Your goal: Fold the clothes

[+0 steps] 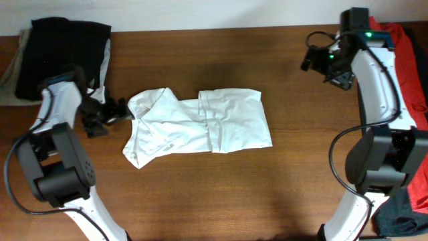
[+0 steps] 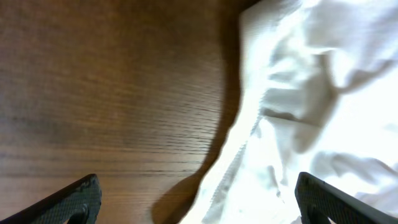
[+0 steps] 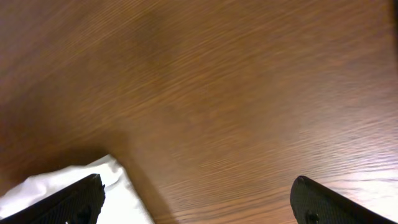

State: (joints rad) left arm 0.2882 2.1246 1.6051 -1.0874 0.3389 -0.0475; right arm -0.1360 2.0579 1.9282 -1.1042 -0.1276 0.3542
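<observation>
Spread beside the white T-shirt (image 1: 200, 124) — at what may be a sleeve — the left gripper (image 1: 115, 111) should pinch low; the right gripper (image 1: 322, 61) hangs spread, well apart.

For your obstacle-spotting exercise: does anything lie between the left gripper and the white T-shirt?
Nothing visible does. The left gripper is open at the left edge of the T-shirt, with only bare table around it.

bare bench (image 1: 214, 194) runs edge to edge in front of the shirt (image 1: 200, 120) and behind it. the shirt fills the middle. black garments (image 1: 60, 47) block the far left corner; a red shirt (image 1: 408, 53) lines the right edge. the left gripper (image 2: 199, 196), spread wide, sits just beside the shirt's left hem; the right gripper (image 3: 199, 205), also wide, is over bare wood.
</observation>
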